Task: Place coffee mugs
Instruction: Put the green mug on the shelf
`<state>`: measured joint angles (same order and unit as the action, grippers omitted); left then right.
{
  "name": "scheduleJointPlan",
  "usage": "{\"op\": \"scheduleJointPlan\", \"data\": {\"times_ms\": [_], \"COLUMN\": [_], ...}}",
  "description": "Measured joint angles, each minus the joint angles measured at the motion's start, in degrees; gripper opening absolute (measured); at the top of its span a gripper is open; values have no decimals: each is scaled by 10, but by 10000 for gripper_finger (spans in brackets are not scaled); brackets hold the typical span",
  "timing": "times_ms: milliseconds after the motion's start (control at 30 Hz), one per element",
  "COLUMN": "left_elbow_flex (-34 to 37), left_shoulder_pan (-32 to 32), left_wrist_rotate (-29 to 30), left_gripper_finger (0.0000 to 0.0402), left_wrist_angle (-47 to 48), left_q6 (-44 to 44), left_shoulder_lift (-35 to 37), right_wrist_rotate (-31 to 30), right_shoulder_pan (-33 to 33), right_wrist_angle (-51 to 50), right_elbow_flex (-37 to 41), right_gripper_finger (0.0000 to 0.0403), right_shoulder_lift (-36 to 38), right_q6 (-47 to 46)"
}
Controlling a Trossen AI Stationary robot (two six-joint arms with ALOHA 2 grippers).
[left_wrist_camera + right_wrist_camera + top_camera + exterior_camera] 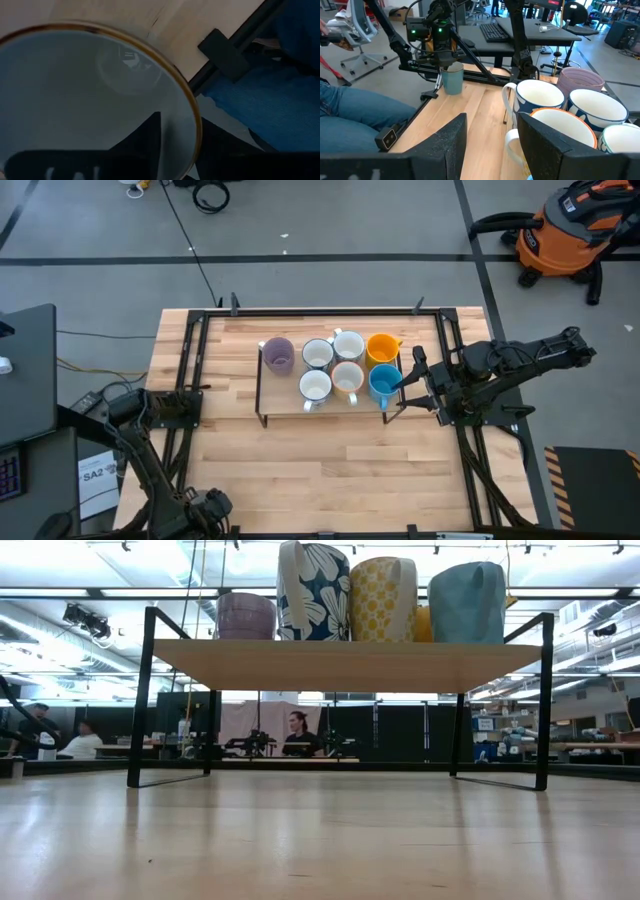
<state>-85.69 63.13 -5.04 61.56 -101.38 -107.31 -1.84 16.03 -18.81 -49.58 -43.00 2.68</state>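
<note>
Seven mugs (340, 365) on shelf (285, 392) | wooden table (320, 465) | people seated behind (297, 733) | right fingers (490, 145) parted, left fingers' state unclear

Both arms are dark, jointed metal. The right arm (520, 365) is matte black with bundled links and black cabling. Its gripper (490, 145) has two broad, wedge-shaped black fingers (445, 145) (finely grainy surface). The left arm (432, 27) carries green indicator lights near its wrist.
</note>
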Motion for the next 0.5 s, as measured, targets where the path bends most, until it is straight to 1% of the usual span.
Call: {"op": "scheduleJointPlan", "data": {"times_ms": [200,300,500], "left_elbow_flex": [0,0,0], "left_shoulder_pan": [-6,-14,-33], "left_wrist_rotate": [3,5,1], "left_gripper_finger": [53,36,33], "left_wrist_angle": [3,5,2], "left_q6": [1,0,1], "left_shoulder_lift": [0,0,0], "right_wrist_rotate": [0,0,0], "right_shoulder_pan": [0,0,0], "right_wrist_angle": [0,0,0], "right_elbow_flex": [0,0,0], "right_gripper_finger": [181,181,181], "right_shoulder_lift": [0,0,0], "right_q6": [0,0,0]}}
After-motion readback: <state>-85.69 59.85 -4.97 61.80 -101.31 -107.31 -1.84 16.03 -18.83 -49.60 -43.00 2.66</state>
